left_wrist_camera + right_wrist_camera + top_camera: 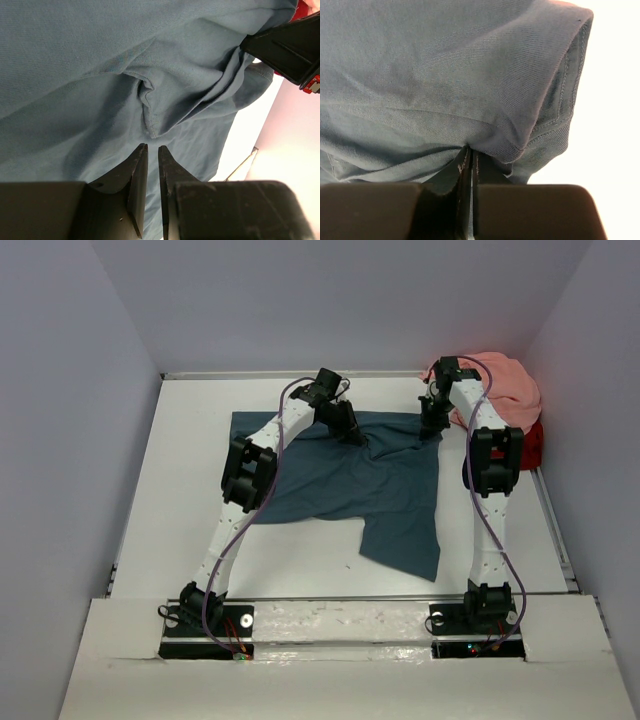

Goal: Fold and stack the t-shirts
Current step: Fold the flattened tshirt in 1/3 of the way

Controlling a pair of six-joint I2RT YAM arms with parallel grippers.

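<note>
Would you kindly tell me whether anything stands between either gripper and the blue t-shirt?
Nothing visible does. The right gripper is shut on the blue t-shirt, and the left gripper sits right at its cloth, jaws nearly closed. The pink t-shirt and red t-shirt lie in the far right corner.

A white tabletop (180, 500) sits boxed in by 3 plain, pale grey walls (330, 300) under soft, even light
</note>
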